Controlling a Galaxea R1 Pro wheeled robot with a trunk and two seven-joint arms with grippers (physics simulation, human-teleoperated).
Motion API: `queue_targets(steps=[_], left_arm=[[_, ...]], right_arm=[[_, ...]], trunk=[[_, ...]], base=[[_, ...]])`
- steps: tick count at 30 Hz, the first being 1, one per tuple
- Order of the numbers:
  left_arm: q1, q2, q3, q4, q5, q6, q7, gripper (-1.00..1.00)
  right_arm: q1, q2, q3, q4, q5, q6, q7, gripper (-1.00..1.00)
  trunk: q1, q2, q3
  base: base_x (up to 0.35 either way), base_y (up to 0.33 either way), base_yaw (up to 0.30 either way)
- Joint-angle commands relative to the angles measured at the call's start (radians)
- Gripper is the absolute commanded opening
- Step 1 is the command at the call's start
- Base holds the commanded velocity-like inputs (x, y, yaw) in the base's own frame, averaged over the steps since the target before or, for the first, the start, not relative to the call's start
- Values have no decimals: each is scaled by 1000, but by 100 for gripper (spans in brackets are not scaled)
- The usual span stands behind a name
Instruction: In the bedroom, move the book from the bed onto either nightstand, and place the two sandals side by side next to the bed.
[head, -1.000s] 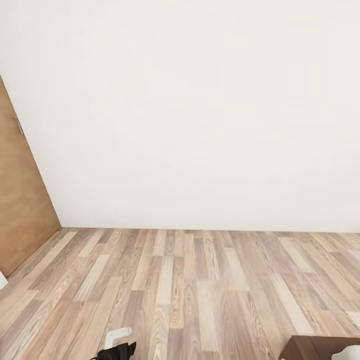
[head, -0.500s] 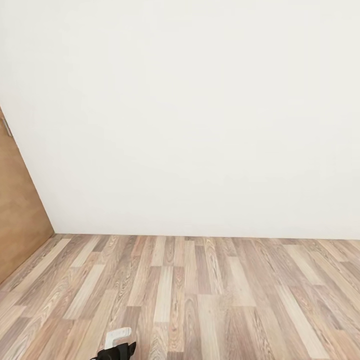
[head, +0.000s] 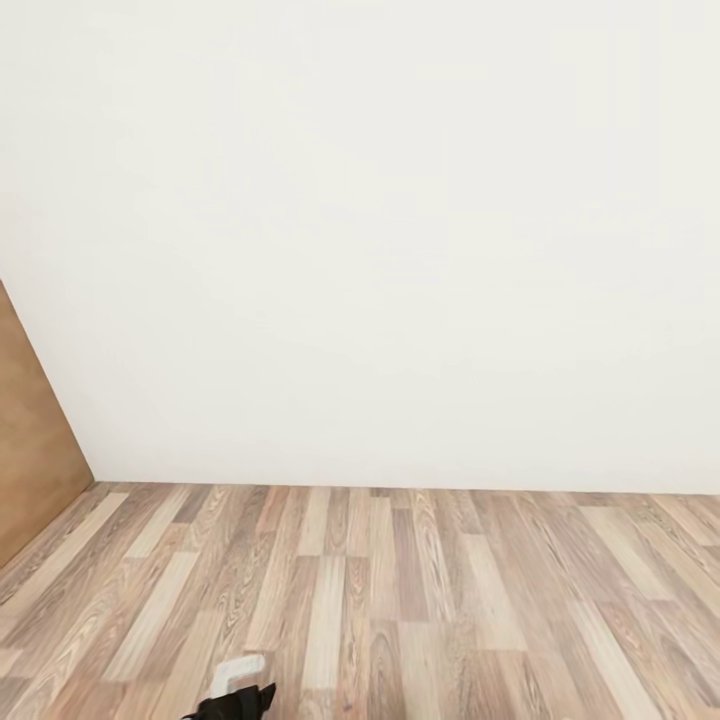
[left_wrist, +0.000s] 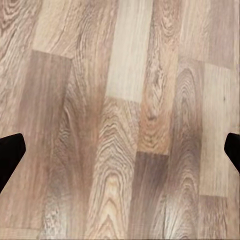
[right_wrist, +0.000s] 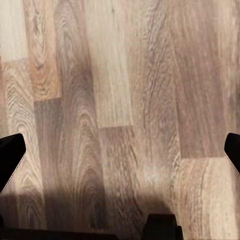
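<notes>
White wall (head: 380, 230) takes most of the head view, then wood-plank floor (head: 400, 600), a brown door (head: 30, 440) edge at far left, and a bit of the left arm (head: 235, 695) low down. Both wrist cams look at bare planks: left gripper (left_wrist: 120, 150) and right gripper (right_wrist: 120, 150) w/ fingertips wide apart, nothing held. Looks like a transit/search step, no book, sandals, bed or nightstand visible, so next move prob. needs the base turned till the bed shows, then approach.
</notes>
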Motion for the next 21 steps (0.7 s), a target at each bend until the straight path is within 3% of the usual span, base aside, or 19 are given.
queue_targets(steps=[1, 4, 6, 21], left_arm=[[-1, 1, -8, 1, 10, -3, -31, 100], [-1, 5, -8, 1, 10, -2, -115, 100], [-1, 6, -9, 1, 10, -1, -129, 100], [-1, 6, -10, 1, 12, -2, -140, 100]], right_arm=[[-1, 0, 7, 2, -10, 1, 5, 100], [-1, 0, 7, 2, -11, 1, 6, 100], [-1, 0, 7, 2, -11, 1, 6, 100], [-1, 0, 7, 2, -11, 1, 6, 100]], trunk=[[0, 0, -1], [0, 0, -1], [0, 0, -1], [0, 0, -1]], base=[[319, 0, 0], [325, 0, 0], [328, 0, 0], [326, 0, 0]])
